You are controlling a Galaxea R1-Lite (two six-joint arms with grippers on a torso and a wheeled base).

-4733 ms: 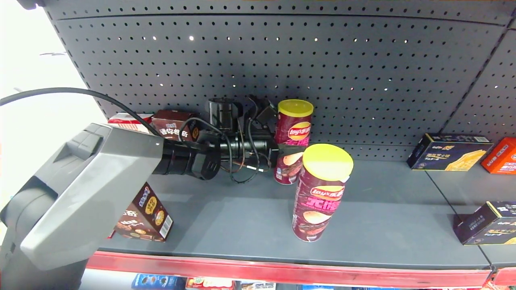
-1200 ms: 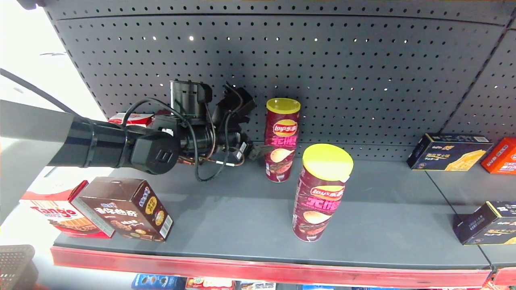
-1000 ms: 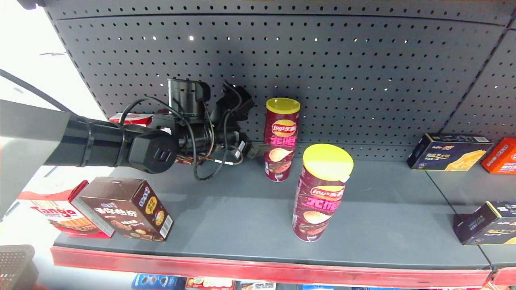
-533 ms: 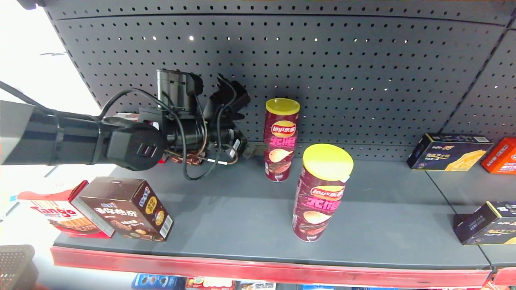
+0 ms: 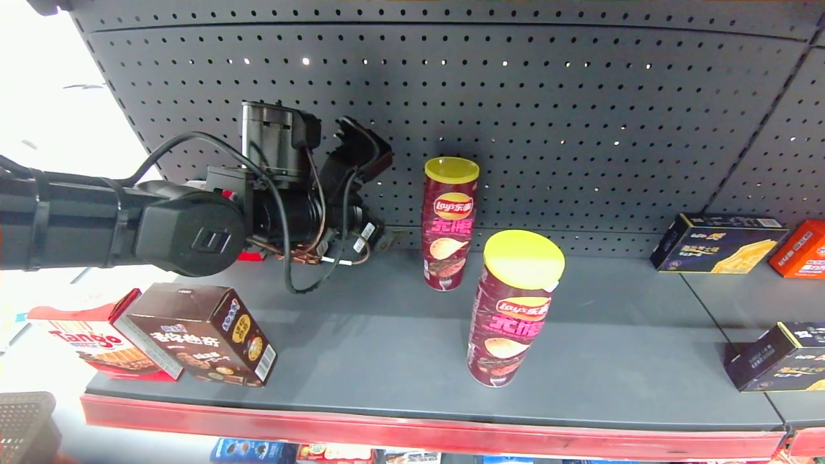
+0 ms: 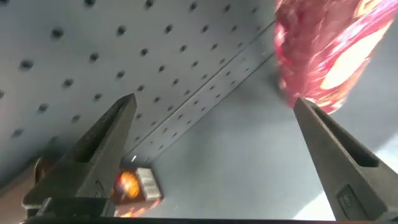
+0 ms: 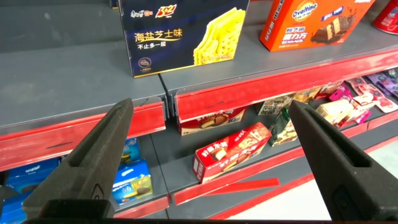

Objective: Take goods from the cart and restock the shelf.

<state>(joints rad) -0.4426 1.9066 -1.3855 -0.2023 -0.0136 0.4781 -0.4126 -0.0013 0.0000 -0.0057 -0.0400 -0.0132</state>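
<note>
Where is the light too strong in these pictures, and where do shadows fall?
Head view: the area left of the pegboard is washed out white, bright dots shine through some holes, and a shadow lies on the shelf left of the front can. Right wrist view: even light, no glare.

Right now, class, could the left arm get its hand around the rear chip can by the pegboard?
Probably yes. The left hand is open and sits just beside the rear chip can, with bare shelf between them. The front can stands nearer the shelf edge, off that path.
</note>
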